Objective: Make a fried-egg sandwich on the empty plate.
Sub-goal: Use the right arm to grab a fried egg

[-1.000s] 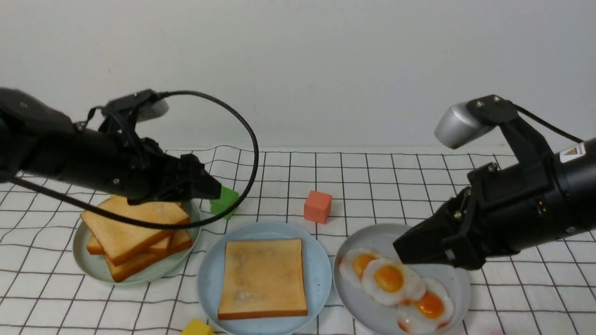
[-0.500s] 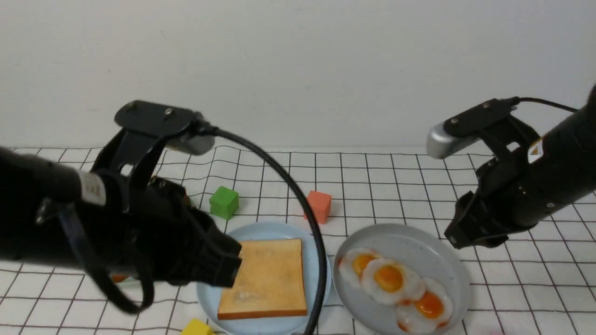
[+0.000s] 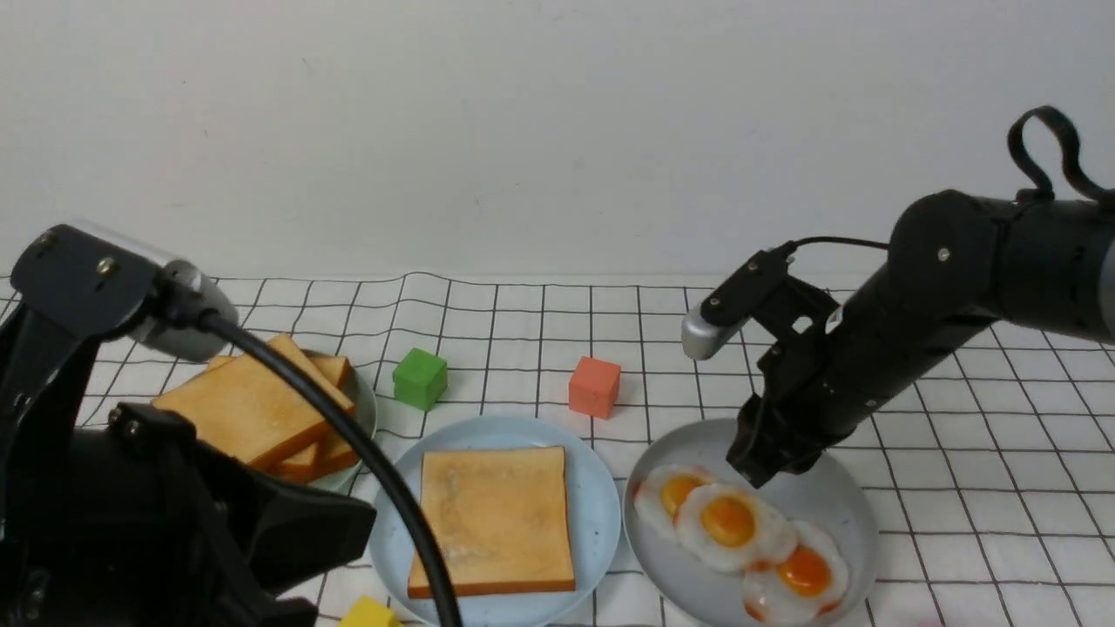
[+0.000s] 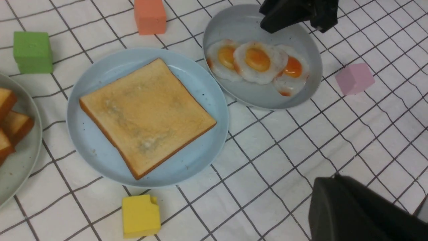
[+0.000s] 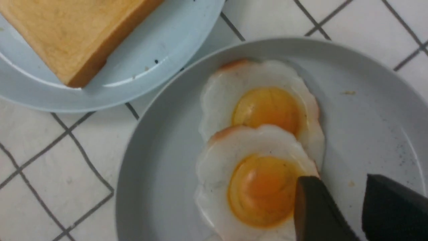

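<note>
The sandwich (image 3: 492, 518) is just one toast so far. It lies flat on the blue plate (image 3: 390, 531), with no egg on it.

From the front, the grey plate (image 3: 827, 501) sits right of the blue plate, almost touching it. It holds three eggs (image 3: 727, 520) that overlap. The right gripper (image 3: 760, 466) hangs just over them. The toast pile (image 3: 253, 409) is left of the blue plate. The left gripper (image 3: 348, 527) is well above the table by the blue plate's left edge, pinched shut and holding nothing. Its cable (image 3: 348, 433) crosses in front of the blue plate.

In the left wrist view, a yellow block (image 4: 140, 216) sits close to the blue plate. Green (image 4: 32, 52), orange (image 4: 149, 16) and pink (image 4: 354, 78) blocks lie farther off. None is in the way.

In the right wrist view, the right fingers (image 5: 314, 211) stand a little apart, empty, over the top egg's edge. I think a grab could lift two eggs, because they overlap. The thin egg could also slip out.
</note>
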You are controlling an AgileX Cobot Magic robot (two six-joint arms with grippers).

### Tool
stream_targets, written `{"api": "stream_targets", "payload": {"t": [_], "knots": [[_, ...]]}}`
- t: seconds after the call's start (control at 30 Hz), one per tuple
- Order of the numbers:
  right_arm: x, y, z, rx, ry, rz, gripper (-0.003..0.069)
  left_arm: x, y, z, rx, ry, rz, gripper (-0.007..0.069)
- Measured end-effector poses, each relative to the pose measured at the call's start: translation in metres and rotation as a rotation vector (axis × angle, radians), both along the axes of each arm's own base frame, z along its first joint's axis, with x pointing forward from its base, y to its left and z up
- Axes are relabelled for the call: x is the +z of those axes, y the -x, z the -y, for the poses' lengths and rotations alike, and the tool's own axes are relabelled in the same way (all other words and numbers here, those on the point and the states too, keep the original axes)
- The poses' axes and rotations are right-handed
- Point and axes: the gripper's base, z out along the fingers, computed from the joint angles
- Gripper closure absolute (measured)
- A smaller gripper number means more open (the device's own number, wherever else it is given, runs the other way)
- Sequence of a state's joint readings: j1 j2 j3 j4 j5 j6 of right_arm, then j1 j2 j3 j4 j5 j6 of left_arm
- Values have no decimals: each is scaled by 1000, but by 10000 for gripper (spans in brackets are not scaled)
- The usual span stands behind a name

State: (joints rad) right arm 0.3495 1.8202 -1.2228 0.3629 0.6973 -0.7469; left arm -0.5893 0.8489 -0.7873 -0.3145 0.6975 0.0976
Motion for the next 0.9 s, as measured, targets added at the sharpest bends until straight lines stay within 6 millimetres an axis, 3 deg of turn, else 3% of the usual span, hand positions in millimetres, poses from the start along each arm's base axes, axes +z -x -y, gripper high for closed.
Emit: {"api": "stream_targets", "payload": {"t": [0.33, 0.83, 0.9], "knots": [[-30, -10, -2, 52, 51, -14, 418, -2, 0, -1, -5, -25, -8, 638], [-46, -15, -3, 54, 63, -44, 419, -4, 2, -1, 0, -28, -36, 638], [-46, -15, -3, 58, 61, -53, 446, -4, 2, -1, 2, -26, -38, 638]]}}
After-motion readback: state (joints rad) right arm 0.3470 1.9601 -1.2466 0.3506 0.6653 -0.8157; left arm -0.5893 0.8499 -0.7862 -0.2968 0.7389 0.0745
